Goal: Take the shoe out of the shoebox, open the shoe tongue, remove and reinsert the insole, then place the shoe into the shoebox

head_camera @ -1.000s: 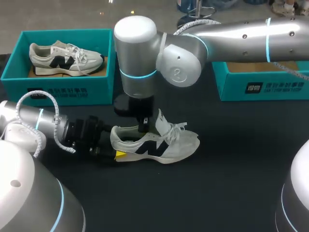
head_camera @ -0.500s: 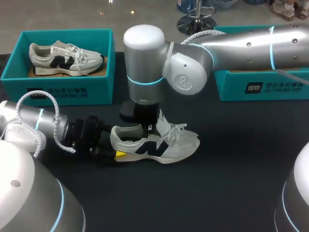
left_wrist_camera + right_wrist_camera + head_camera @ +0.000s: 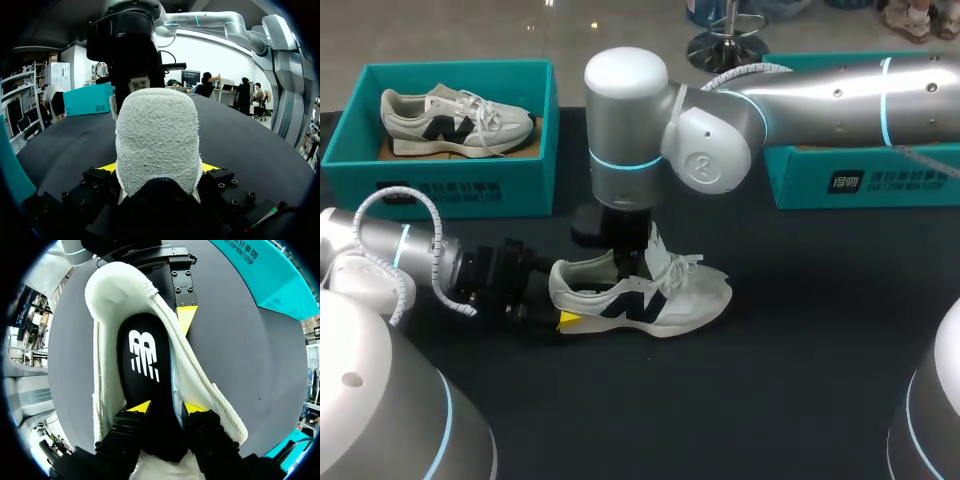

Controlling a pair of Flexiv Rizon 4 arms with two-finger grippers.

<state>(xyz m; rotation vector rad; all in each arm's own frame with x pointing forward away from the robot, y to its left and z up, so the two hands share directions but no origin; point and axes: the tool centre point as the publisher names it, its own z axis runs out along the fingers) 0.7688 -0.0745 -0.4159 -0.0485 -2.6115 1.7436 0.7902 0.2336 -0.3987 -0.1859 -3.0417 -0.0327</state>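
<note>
— Shoe (image 3: 640,295) first: where is it?
— Out on the dark worktop (image 3: 800,380), near the middle and resting on its sole. The heel points toward my left arm and the toe the other way. It is well apart from both teal boxes.
— And the left tool (image 3: 159,167)?
— Clenched on the shoe's heel. In the left wrist view the towelling heel fills the gap, and both yellow tips press it, one from each side.
— The right tool (image 3: 166,410)?
— It comes down from above into the shoe's opening, just behind the raised tongue (image 3: 655,248). In the right wrist view it sits over the black insole (image 3: 145,360), which lies inside the shoe. Whether it is clamped on the insole or merely resting there, I cannot tell.
— Laces?
— White laces (image 3: 685,265) stick out over the front, beside the tongue.
— The shoebox (image 3: 520,185)?
— At the far left of the worktop, open, with a second shoe (image 3: 455,120) lying in it. The other box (image 3: 900,180) stands at the far right, partly behind my right arm (image 3: 820,85).
</note>
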